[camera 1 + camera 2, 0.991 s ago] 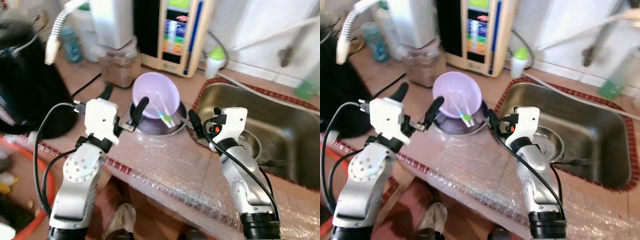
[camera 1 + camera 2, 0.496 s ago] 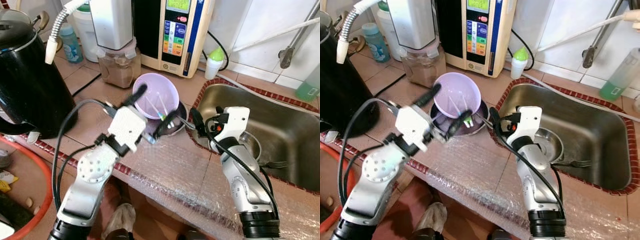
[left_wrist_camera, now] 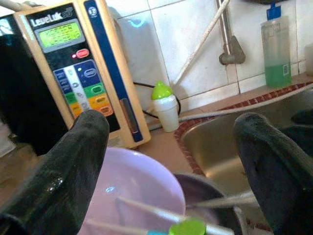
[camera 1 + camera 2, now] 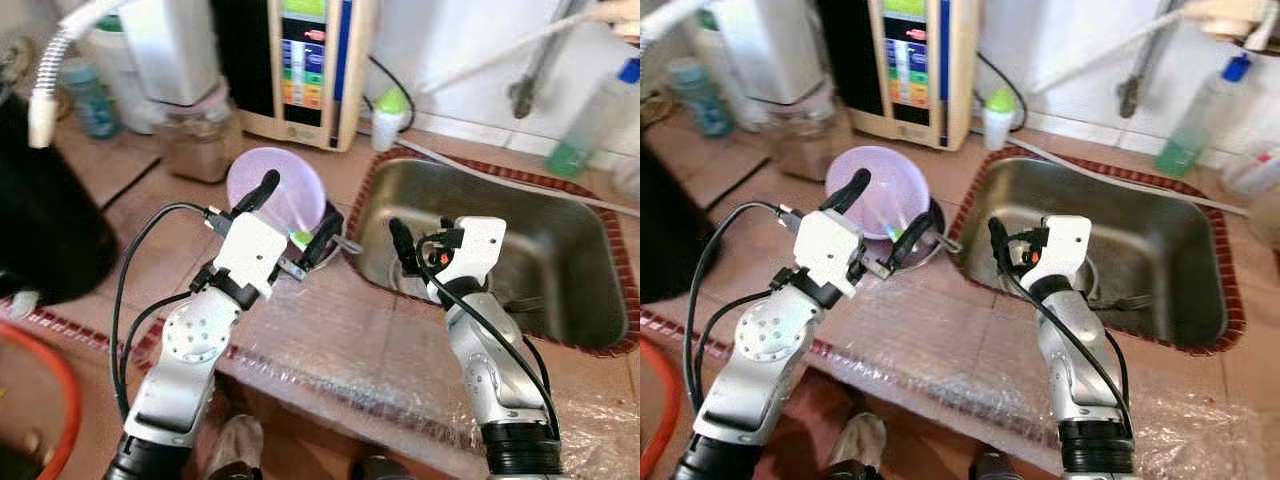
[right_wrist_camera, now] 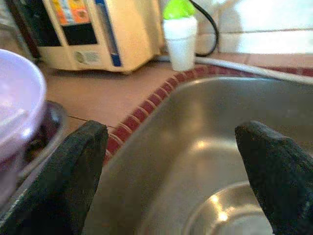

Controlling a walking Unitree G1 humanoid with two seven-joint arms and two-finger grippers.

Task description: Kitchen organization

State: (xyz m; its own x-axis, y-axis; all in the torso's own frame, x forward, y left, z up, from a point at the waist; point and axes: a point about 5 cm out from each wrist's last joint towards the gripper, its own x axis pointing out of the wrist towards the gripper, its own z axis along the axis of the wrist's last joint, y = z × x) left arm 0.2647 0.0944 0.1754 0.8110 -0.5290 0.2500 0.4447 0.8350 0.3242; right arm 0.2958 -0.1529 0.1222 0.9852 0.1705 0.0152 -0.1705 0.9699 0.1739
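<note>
**A:** Where is the dishware on the counter?

**B:** A pale purple bowl [image 4: 277,188] sits tilted inside a darker shallow dish [image 4: 923,236] on the brown tiled counter [image 4: 170,215], just left of the steel sink [image 4: 560,250]. Thin utensils with a green tip [image 3: 187,228] rest in the bowl.

**A:** What is the left gripper doing?

**B:** The left gripper [image 4: 297,211] hangs over the bowl with its fingers spread wide. One black finger [image 4: 258,190] is at the bowl's left rim and the other at the near right edge of the dish. It holds nothing.

**A:** And the right gripper?

**B:** The right gripper [image 5: 173,181] is above the near left part of the sink basin, its fingers also wide apart and empty. A round metal dish [image 5: 234,215] lies on the sink floor ahead of it.

**A:** What else is along the wall?

**B:** Far behind the bowl stands a cream appliance with a lit green screen and coloured buttons [image 3: 80,73]. To its right is a small white bottle with a green cap [image 3: 164,106]. A glass jar of brown powder [image 4: 195,140] stands to the left of the appliance. On the far right a clear bottle of green liquid [image 3: 277,46] stands beside the tap pipe [image 3: 227,36]. A large black pot [image 4: 45,215] fills the left edge, and bubble wrap [image 4: 930,340] covers the near counter edge.
</note>
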